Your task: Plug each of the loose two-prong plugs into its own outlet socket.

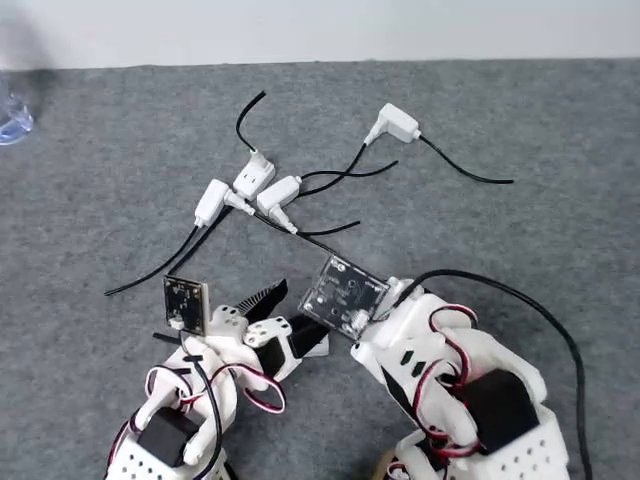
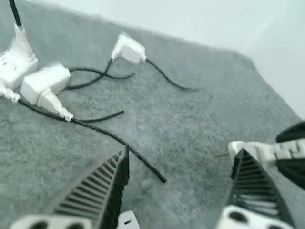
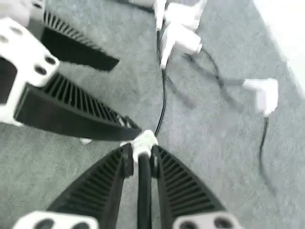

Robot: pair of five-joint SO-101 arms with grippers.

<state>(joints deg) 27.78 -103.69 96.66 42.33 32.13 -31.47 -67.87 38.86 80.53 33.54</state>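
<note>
The right gripper (image 3: pixel 141 150) is seen well above the grey carpet (image 1: pixel 540 230), with its claw pressed together on a small white plug (image 3: pixel 143 140). A thin black cord (image 3: pixel 164 95) is led away from this plug back between the claw's fingers, and another ends free on the carpet, led from a cluster of white plug and socket pieces (image 1: pixel 250 185). The left gripper (image 2: pixel 182 152) is held just beside the right one, its claw spread wide over the carpet, and one of its fingertips is brought very near the pinched plug. A white plug (image 1: pixel 396 125) joined to a socket, with a black cord at each end, is laid well apart from the cluster, toward the far edge of the carpet. At least one plug in the cluster is joined to a socket.
</note>
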